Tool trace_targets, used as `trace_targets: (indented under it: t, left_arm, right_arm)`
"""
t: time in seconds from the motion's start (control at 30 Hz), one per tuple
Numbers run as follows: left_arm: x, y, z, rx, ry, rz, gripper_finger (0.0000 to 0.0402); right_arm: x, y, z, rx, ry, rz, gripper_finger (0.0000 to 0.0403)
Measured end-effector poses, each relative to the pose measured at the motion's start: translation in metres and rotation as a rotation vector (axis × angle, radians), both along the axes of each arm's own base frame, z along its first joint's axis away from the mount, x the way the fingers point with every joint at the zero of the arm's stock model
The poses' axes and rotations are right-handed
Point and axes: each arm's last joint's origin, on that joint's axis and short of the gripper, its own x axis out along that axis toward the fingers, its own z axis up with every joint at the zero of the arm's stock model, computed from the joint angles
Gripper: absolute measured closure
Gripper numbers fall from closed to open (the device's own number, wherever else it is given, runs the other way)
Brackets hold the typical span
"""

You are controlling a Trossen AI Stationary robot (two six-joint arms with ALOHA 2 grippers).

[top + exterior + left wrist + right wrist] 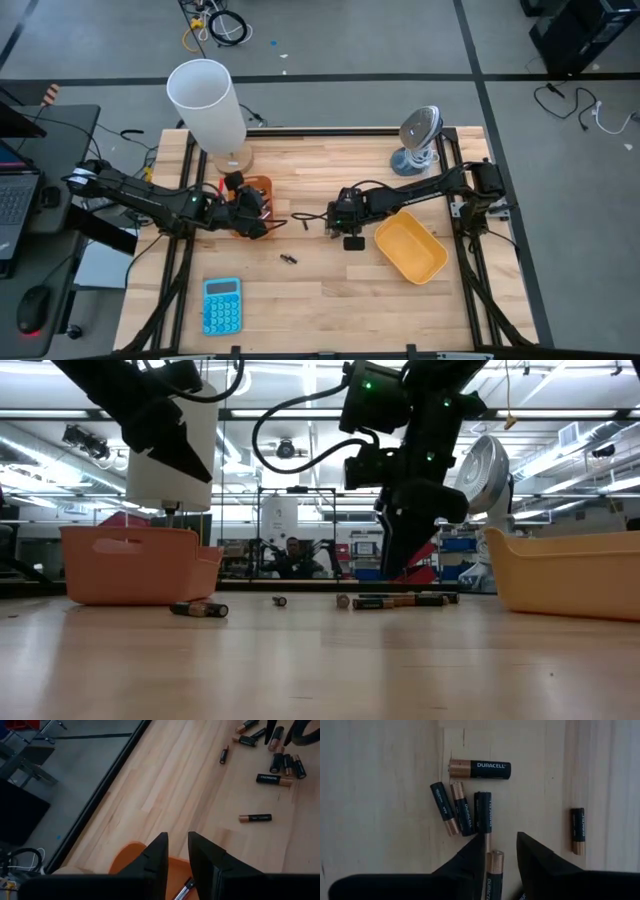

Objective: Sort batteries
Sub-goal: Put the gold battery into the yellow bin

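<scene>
Several black-and-copper batteries [465, 812] lie loose on the wooden table, with a larger one [480, 770] beyond them and one apart [577, 830]. My right gripper [500, 840] points down over them, open. Its fingers stand on either side of one battery [494, 870] that lies on the table, and a gap shows beside it. My left gripper [177, 840] hovers open over the orange tray [262, 186], nothing between its fingertips. A silvery battery [183, 888] shows in the tray below it. The yellow tray [410, 248] sits to the right of my right gripper [352, 240].
Two batteries lie nearer the front edge. A tall white cylinder [205, 105] stands at the back left, a small fan [420, 135] at the back right, and a blue calculator [221, 305] at the front left. Bare wood shows at the front centre.
</scene>
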Motion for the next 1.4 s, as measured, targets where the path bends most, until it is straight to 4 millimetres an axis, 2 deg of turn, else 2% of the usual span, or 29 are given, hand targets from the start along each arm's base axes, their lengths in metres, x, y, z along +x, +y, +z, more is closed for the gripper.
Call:
trace_targets:
  t: [0.53,0.7,0.93,1.13,1.4]
  left_arm:
    - [-0.002,0.0,-0.001,0.001,0.018,0.004,0.0325]
    - [-0.002,0.0,-0.001,0.0,0.017,0.004,0.0325]
    - [-0.001,0.0,-0.001,-0.001,0.016,0.004,0.0325]
    - [-0.001,0.0,-0.001,-0.005,0.013,0.006,0.0325]
    - [-0.001,0.0,-0.001,-0.016,0.006,0.013,0.0325]
  right_arm:
    - [0.002,0.006,-0.02,-0.016,0.048,0.05,0.027]
    - [0.003,0.006,-0.029,-0.019,0.066,0.051,0.0268]
    - [0.004,0.007,-0.03,-0.026,0.069,0.073,0.0268]
    - [0.004,0.006,-0.03,-0.03,0.07,0.084,0.028]
    - [0.005,0.003,-0.03,-0.05,0.069,0.114,0.0323]
